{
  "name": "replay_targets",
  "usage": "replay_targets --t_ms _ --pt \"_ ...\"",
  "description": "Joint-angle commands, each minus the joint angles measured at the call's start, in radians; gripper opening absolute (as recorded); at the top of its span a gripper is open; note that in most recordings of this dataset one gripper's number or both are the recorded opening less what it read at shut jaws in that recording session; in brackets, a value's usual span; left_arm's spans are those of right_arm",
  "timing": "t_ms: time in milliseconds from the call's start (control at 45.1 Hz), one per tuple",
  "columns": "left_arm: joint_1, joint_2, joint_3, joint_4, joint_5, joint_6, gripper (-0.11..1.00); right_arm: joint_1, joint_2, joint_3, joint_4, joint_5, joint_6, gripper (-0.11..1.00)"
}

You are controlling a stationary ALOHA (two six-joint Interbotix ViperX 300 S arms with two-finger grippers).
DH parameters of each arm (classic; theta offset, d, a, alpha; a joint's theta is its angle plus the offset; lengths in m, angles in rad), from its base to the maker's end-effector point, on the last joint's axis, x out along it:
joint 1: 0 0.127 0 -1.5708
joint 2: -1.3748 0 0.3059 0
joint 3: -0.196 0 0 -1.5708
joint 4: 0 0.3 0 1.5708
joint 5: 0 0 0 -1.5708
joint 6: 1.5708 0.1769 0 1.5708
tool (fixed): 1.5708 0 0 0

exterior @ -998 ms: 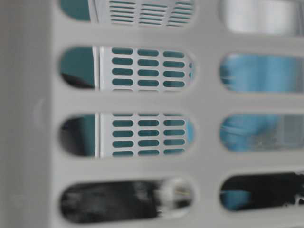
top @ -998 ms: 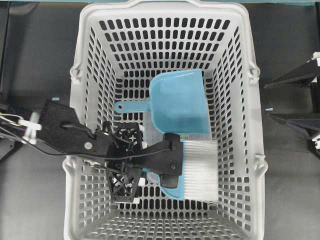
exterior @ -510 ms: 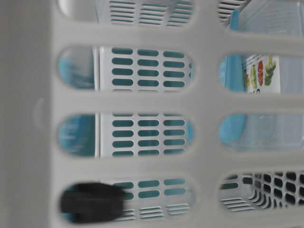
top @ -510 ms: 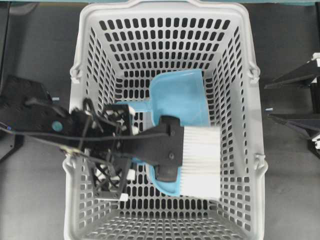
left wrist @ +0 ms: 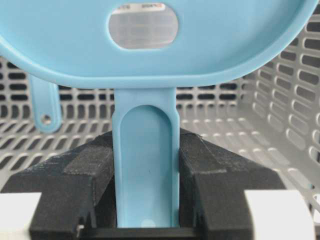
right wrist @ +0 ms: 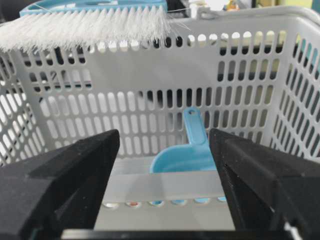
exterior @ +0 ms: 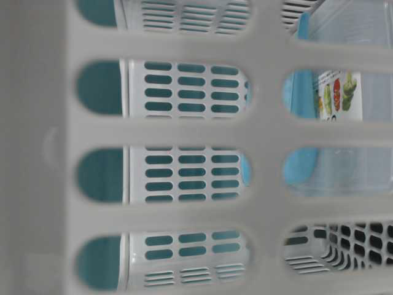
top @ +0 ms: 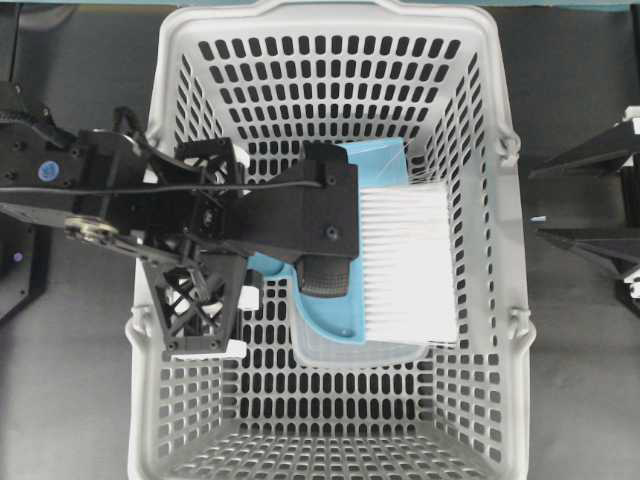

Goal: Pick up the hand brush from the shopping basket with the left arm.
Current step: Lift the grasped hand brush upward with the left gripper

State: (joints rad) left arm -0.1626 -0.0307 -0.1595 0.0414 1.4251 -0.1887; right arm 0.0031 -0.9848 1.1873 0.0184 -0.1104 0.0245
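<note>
Left wrist view shows the left tool point(left wrist: 145, 175) clamped on the thin handle of the hand brush point(top: 405, 262), holding it raised above the shopping basket point(top: 490, 120) rim, bristles toward 3 o'clock, while the idle right tool point(right wrist: 162, 165) sits open.

Shopping basket point(top: 480, 150) open-topped, hand brush point(top: 405, 262) raised at centre, dustpan point(right wrist: 187, 150) beneath, floor bare toward 6 and 12 o'clock
</note>
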Motion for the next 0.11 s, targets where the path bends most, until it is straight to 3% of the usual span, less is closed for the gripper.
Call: replay_targets --t_ms 0,89 --pt "0.000 -0.025 -0.025 0.003 -0.003 -0.002 0.25 0.002 0.005 -0.008 0.003 -0.005 0.002 0.70" --pt "0.000 -0.023 -0.025 0.003 -0.005 -0.002 0.25 0.002 0.005 -0.008 0.003 -0.005 0.002 0.70"
